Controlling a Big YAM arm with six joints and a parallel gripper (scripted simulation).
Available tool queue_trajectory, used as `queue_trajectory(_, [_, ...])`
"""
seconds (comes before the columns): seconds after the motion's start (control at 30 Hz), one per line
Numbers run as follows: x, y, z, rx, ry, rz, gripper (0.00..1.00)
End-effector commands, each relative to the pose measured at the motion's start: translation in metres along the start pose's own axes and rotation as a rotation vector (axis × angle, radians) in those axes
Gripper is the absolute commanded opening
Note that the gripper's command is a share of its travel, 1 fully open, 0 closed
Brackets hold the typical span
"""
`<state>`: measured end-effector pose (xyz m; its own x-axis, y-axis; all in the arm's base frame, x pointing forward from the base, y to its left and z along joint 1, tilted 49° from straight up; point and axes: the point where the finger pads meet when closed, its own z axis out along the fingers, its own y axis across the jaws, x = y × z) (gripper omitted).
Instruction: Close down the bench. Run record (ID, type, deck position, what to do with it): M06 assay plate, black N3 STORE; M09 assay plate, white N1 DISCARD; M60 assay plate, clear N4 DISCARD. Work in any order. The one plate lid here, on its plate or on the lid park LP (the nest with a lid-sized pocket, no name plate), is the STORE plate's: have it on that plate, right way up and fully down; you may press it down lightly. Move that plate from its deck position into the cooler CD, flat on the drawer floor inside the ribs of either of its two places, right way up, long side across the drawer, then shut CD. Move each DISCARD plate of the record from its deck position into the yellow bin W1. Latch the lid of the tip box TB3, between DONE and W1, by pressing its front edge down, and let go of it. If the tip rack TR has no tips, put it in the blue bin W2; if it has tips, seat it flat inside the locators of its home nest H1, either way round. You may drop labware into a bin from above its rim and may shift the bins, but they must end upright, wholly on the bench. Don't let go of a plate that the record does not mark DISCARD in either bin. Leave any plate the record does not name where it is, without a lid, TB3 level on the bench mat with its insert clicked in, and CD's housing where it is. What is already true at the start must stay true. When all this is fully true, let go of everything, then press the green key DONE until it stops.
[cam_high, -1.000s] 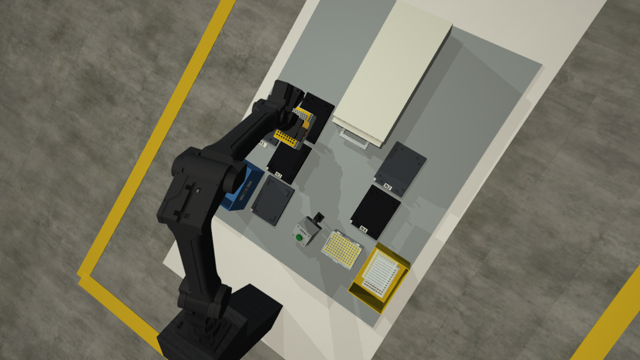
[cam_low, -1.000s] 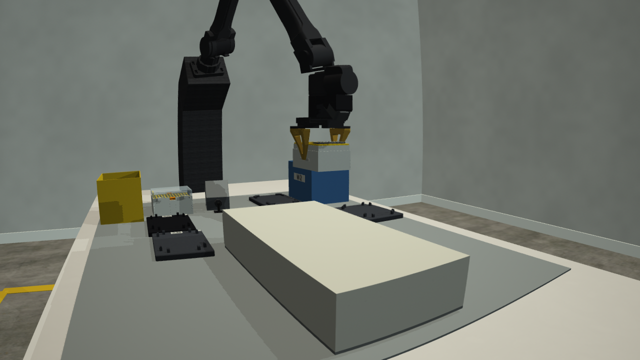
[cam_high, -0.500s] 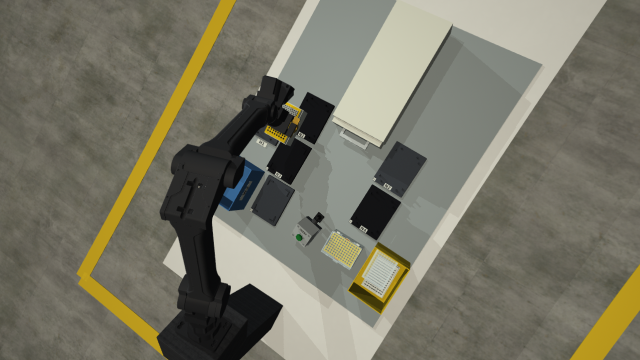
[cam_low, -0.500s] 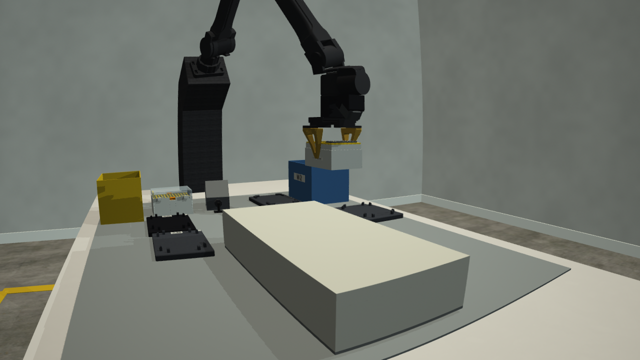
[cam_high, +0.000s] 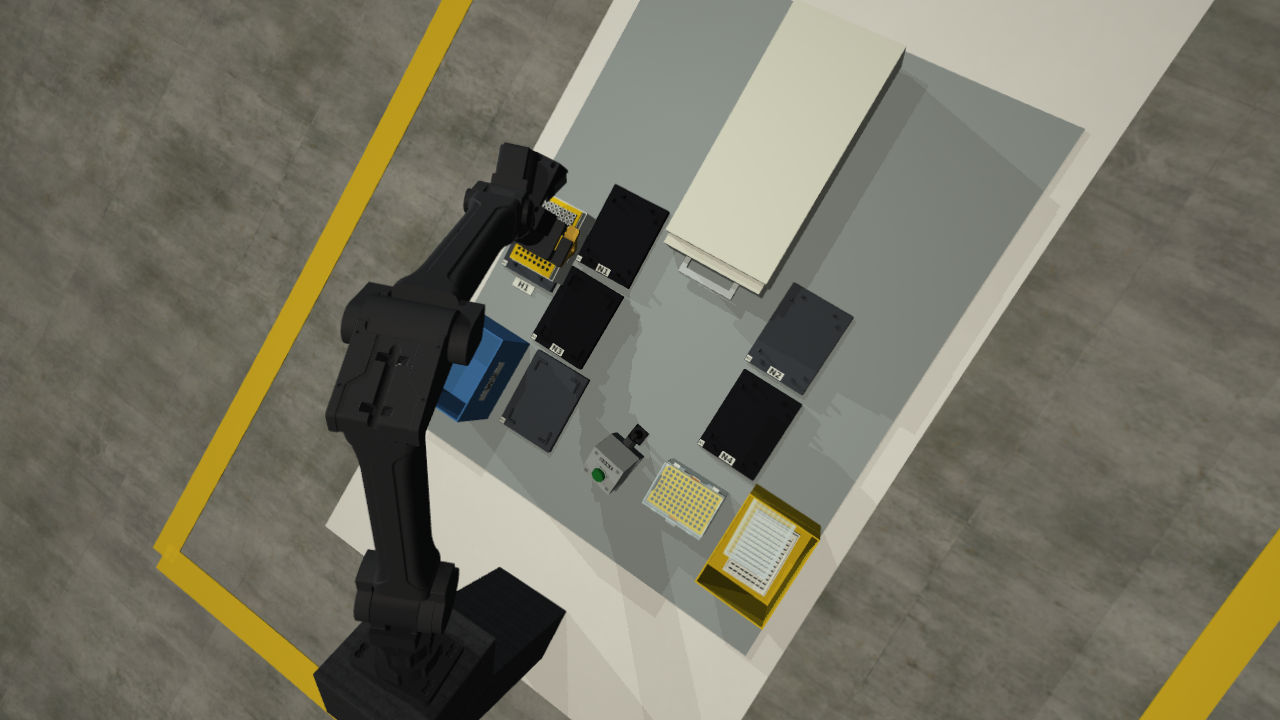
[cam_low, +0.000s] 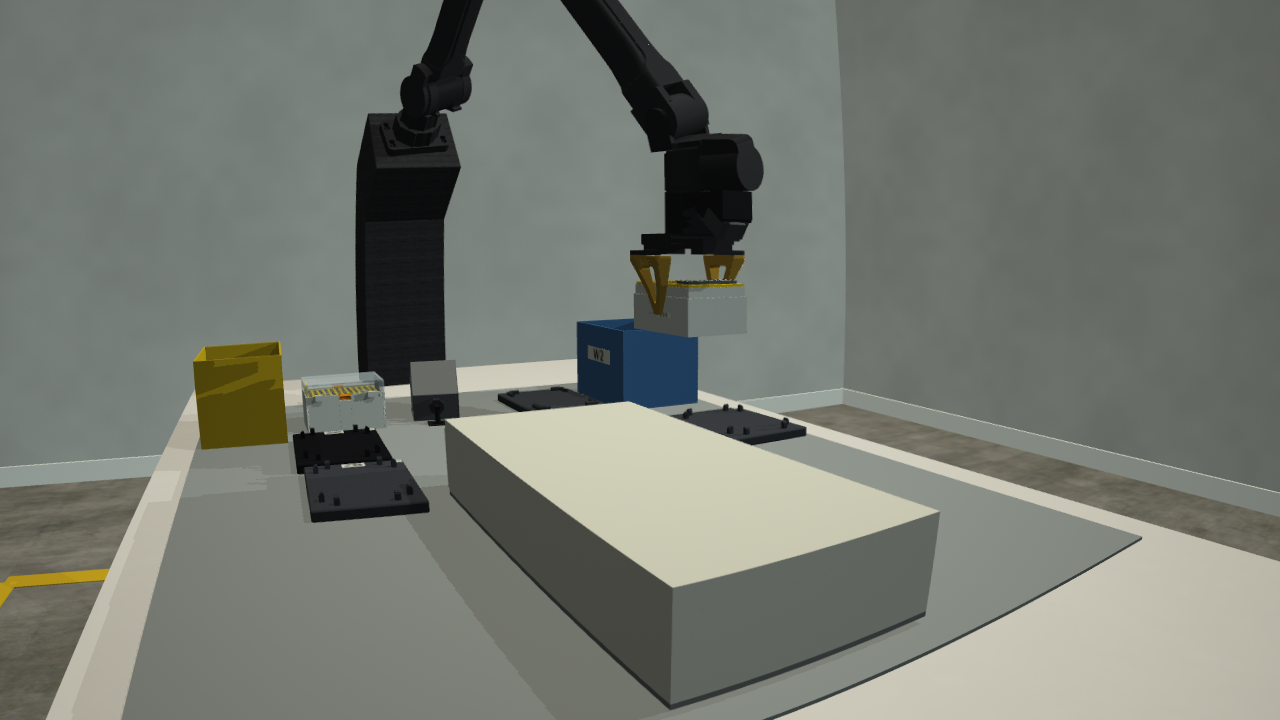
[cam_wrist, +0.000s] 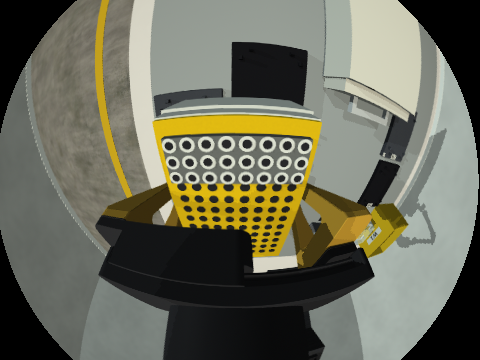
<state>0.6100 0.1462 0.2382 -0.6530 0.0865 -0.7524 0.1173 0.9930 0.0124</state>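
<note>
Tips fill three rows at the far end of the tip rack (cam_wrist: 239, 190), white rings against the yellow top, so the rack counts as stocked and, in my judgement, belongs in its home nest and not in the blue bin (cam_low: 637, 362). That would explain where it hangs: in the top view, left of centre, the rack (cam_high: 547, 243) sits over the nest, directly above the small H1 label (cam_high: 522, 286), with the blue bin (cam_high: 481, 374) lower in the frame, half under the arm. The gripper (cam_low: 687, 268) has it clamped across the short width from above, fingers standing wide because the rack body is wide; one yellow finger (cam_low: 655, 282) runs down the left side wall in the exterior view and the other is at the right side. The rack (cam_low: 691, 309) looks level and is well clear of the bench, at about the height of the bin's rim in the middle of that frame. The arm reaches out from its black pedestal (cam_low: 399, 241) at upper left, elbow high, wrist turned straight down. The beige cooler (cam_low: 680, 528) looks shut, and a white plate (cam_high: 760, 546) lies in the yellow bin (cam_high: 716, 582) at lower right of the top view.
</note>
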Motion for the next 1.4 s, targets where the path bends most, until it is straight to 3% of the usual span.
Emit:
queue_trajectory(0.0, [-0.010,0.020,-0.005,-0.015,-0.013,0.015,0.00])
queue_trajectory(0.4, [-0.006,0.047,-0.006,-0.016,-0.013,0.015,0.00])
queue_trajectory(0.43, [-0.017,0.044,-0.021,-0.022,-0.038,0.029,0.00])
queue_trajectory(0.5, [-0.005,0.056,-0.006,-0.017,-0.013,0.015,0.00])
queue_trajectory(1.13, [0.001,0.104,-0.008,-0.019,-0.013,0.015,0.00])
queue_trajectory(1.2, [-0.002,0.101,-0.017,-0.025,-0.021,0.020,0.00])
queue_trajectory(1.27, [-0.002,0.084,-0.014,-0.006,-0.018,0.033,0.00])
queue_trajectory(1.37, [0.002,0.082,-0.012,-0.002,-0.011,0.031,0.00])
